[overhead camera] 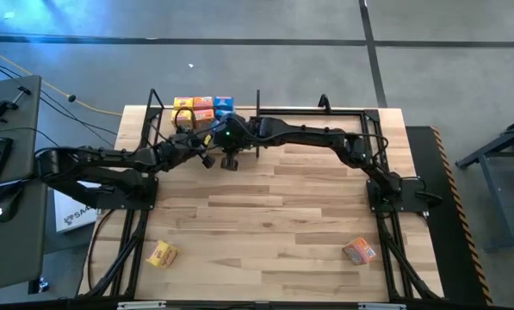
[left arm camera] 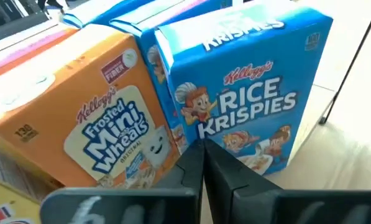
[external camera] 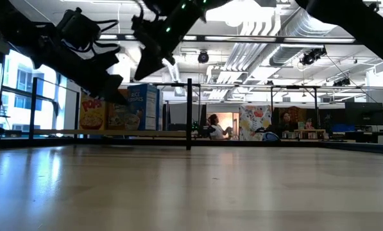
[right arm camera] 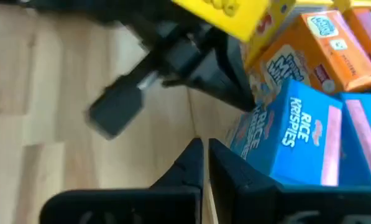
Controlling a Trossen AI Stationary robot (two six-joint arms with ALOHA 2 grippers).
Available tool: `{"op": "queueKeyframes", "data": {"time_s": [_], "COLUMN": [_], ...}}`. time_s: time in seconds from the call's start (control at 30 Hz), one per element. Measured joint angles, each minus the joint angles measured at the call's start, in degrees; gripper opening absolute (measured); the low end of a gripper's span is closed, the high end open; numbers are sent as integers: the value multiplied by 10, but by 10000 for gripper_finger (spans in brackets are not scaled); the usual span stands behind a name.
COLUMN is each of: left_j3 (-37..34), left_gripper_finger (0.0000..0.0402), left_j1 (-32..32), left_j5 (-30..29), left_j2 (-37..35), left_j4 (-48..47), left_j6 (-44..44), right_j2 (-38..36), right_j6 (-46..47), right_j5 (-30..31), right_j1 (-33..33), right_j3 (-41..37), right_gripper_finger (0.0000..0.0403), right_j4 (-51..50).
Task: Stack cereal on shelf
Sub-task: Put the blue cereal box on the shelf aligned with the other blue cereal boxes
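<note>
Several cereal boxes (overhead camera: 203,110), yellow, orange and blue, stand in a group on the left end of the shelf (overhead camera: 300,115). My left gripper (left arm camera: 204,163) is shut, its tips low in front of the seam between the orange Mini Wheats box (left arm camera: 92,118) and the blue Rice Krispies box (left arm camera: 253,93). My right gripper (right arm camera: 204,152) is shut too and slants down close beside the blue box (right arm camera: 291,134), next to the left arm. In the high view the left gripper (overhead camera: 203,131) and the right gripper (overhead camera: 226,127) meet at the group's near side. My left gripper holds nothing; its shut fingertips (left arm camera: 194,160) stand at the boxes' lower front, and I cannot tell whether they touch it. My right gripper holds nothing; its shut fingertips (right arm camera: 217,154) are next to the blue box's near corner (right arm camera: 247,134), and I cannot tell whether they touch it.
One yellow box (overhead camera: 161,253) lies near the table's near left corner and an orange box (overhead camera: 359,251) near its near right corner. Black shelf posts (overhead camera: 257,102) rise beside the group. Both arms cross just in front of the shelf. People sit in the room behind (external camera: 213,125).
</note>
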Motion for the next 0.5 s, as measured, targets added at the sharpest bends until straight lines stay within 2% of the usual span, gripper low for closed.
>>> {"op": "queueKeyframes", "data": {"time_s": [0.23,0.5], "left_j3": [0,0], "left_gripper_finger": [0,0], "left_j1": [10,12], "left_j5": [28,43], "left_j2": [4,9], "left_j4": [1,4], "left_j6": [-1,0], "right_j2": [22,24], "right_j6": [24,38], "right_j5": [57,94], "right_j1": [-10,-13], "right_j3": [-1,-1], "right_gripper_finger": [1,1], "right_j4": [8,2]}}
